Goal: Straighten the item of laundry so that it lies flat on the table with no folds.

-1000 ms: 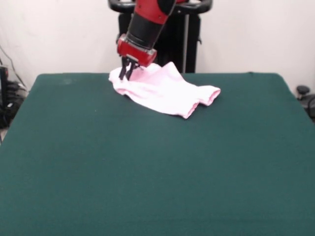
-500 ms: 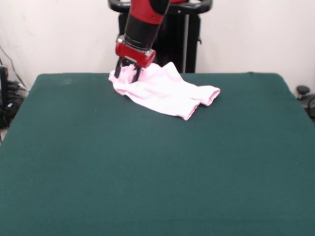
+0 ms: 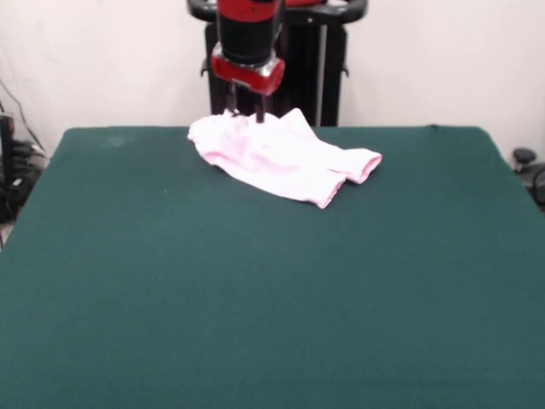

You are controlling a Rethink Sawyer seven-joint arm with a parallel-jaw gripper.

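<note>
Claw (image 3: pixel 245 113) spread, empty, right over trousers' (image 3: pixel 281 158) upper-left bunched end. Long axis runs down-right to 2 cuffs. Table (image 3: pixel 272 298) free below.

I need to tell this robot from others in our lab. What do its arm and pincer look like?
The arm is round: a red upper section, a black band below it, then a red block at the wrist. From that block the pincer hangs as two thin dark fingers. No cables or markings show on it.
</note>
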